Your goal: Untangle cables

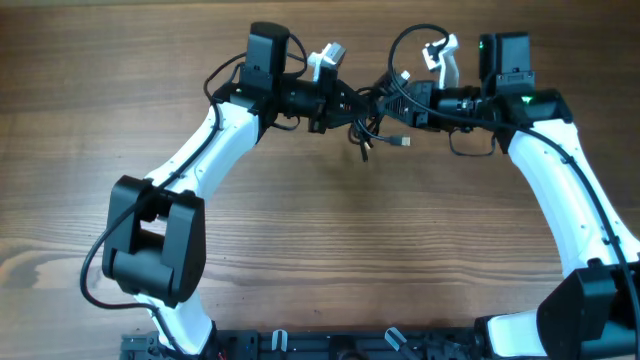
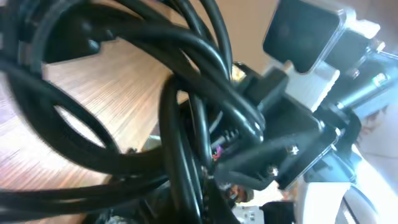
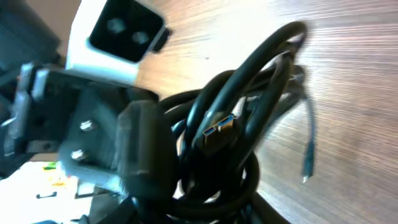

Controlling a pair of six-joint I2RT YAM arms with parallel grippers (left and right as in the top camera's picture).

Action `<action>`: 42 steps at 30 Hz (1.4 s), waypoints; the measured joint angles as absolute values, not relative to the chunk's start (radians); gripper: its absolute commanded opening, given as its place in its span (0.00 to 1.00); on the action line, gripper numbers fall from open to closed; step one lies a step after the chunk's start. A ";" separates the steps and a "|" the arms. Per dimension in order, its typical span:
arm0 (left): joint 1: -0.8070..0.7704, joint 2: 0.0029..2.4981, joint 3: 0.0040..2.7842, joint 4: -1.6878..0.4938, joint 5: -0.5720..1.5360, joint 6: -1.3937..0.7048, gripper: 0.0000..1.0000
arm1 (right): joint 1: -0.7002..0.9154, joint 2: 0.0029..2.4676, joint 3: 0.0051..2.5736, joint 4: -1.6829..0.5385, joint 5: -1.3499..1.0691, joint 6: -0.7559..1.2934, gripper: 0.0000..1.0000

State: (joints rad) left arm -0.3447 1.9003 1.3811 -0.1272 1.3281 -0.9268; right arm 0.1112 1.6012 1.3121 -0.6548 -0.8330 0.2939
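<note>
A tangle of thin black cables (image 1: pixel 372 108) hangs between my two grippers near the far edge of the table. My left gripper (image 1: pixel 345 101) is shut on the knot's left side. My right gripper (image 1: pixel 395 100) is closing on its right side. Loose plug ends (image 1: pixel 401 141) dangle below the knot. In the left wrist view the cables (image 2: pixel 186 93) fill the frame and the right gripper's fingers sit just behind them. In the right wrist view looped cables (image 3: pixel 242 124) show a blue USB plug (image 3: pixel 221 127), and one thin end hangs over the wood (image 3: pixel 306 168).
The wooden table (image 1: pixel 330 240) stretches below the arms. A black rail (image 1: pixel 330 345) runs along the near edge. Each arm's own thick wire loops beside its wrist, the right one at the top (image 1: pixel 410 35).
</note>
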 measured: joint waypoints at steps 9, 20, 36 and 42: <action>-0.343 1.902 1.381 -0.091 1.370 -0.897 0.04 | 0.091 1.568 1.313 -0.635 -0.842 0.352 0.04; -0.356 1.901 1.381 -0.089 1.532 -0.771 0.04 | -0.369 1.382 1.311 -0.730 -1.031 0.385 0.04; -0.367 1.901 1.381 -0.089 1.373 -0.903 0.04 | 0.015 1.382 1.311 -0.769 -0.854 0.171 0.60; -0.363 1.901 1.381 -0.096 1.484 -1.086 0.04 | 0.072 1.382 1.311 -0.769 -0.660 -0.075 0.59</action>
State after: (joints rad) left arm -0.3626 1.9015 1.3811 -0.0956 1.4841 -1.0859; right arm 0.0715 1.3815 1.3109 -0.7689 -0.6598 -0.0753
